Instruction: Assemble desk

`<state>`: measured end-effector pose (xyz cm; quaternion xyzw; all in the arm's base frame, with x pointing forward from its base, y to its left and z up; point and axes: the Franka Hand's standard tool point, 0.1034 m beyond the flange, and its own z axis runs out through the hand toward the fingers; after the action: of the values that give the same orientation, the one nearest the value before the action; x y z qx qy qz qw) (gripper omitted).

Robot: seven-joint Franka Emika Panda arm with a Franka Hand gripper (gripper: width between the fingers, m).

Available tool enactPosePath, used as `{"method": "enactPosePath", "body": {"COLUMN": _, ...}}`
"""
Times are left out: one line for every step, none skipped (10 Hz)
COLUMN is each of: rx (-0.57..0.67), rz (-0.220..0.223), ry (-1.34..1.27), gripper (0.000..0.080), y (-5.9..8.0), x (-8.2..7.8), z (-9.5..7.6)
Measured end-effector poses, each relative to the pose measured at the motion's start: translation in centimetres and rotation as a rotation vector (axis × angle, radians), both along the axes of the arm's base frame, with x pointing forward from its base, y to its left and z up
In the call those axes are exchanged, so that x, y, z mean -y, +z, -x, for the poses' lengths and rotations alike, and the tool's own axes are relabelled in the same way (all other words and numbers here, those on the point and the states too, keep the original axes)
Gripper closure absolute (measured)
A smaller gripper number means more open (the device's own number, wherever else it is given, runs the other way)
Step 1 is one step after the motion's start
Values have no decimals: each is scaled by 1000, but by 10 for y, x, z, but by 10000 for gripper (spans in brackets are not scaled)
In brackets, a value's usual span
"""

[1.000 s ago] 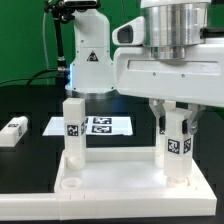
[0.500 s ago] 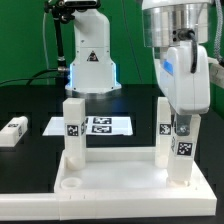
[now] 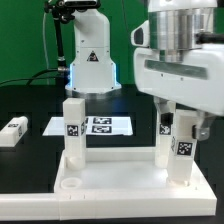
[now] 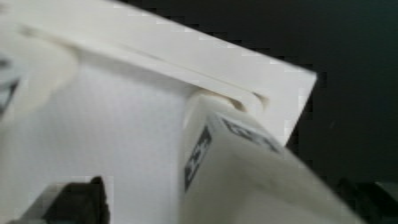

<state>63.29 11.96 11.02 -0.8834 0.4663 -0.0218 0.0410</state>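
Note:
The white desk panel [image 3: 115, 178] with its raised rim lies at the front of the exterior view. Three white tagged legs stand upright in its corner sockets, one on the exterior view's left [image 3: 73, 128] and two on the right [image 3: 179, 148]. My gripper [image 3: 180, 128] straddles the top of the front right leg, with a dark finger on each side. In the wrist view that leg [image 4: 249, 160] rises from its socket. A strip of panel [image 4: 125, 120] shows between the leg and one dark fingertip [image 4: 71, 200], so the jaws look open. A fourth leg [image 3: 12, 132] lies loose on the table.
The marker board [image 3: 100, 125] lies flat behind the panel. The robot's white base [image 3: 90, 60] stands at the back, with a green wall behind it. The table top is black.
My gripper has turned about the front right leg: broad side on a second ago, narrow side on half a second ago, broad side on now. That leg has turned in its socket; the other legs and the panel have stayed in place.

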Motion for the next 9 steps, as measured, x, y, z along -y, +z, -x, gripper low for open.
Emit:
{"method": "enactPosePath", "body": {"rx": 2, "rz": 4, "ry": 40, "gripper": 154, "y": 1, "x": -7, "z": 2}}
{"method": "enactPosePath", "body": {"rx": 6, "rz": 13, "ry": 137, "gripper": 151, "y": 0, "x": -5, "z": 2}}
{"method": "enactPosePath", "body": {"rx": 8, "rz": 18, "ry": 194, "gripper": 150, "y": 0, "x": -3, "z": 2}}
{"method": "enactPosePath", "body": {"rx": 7, "rz": 59, "ry": 361, "gripper": 150, "y": 1, "x": -2, "z": 1}}
{"method": "enactPosePath", "body": {"rx": 10, "rz": 120, "ry": 586, "gripper": 150, "y": 4, "x": -2, "z": -2}}
{"method": "enactPosePath", "body": {"rx": 44, "rz": 163, "ry": 801, "gripper": 150, "y": 5, "x": 0, "z": -8}}
{"method": "enactPosePath", "body": {"rx": 72, "rz": 178, "ry": 841, "gripper": 150, "y": 6, "x": 7, "z": -12}}
{"method": "enactPosePath", "body": {"rx": 71, "rz": 174, "ry": 813, "gripper": 150, "y": 5, "x": 7, "z": -11}}
{"method": "enactPosePath", "body": {"rx": 71, "rz": 174, "ry": 808, "gripper": 279, "y": 5, "x": 7, "z": -11}}
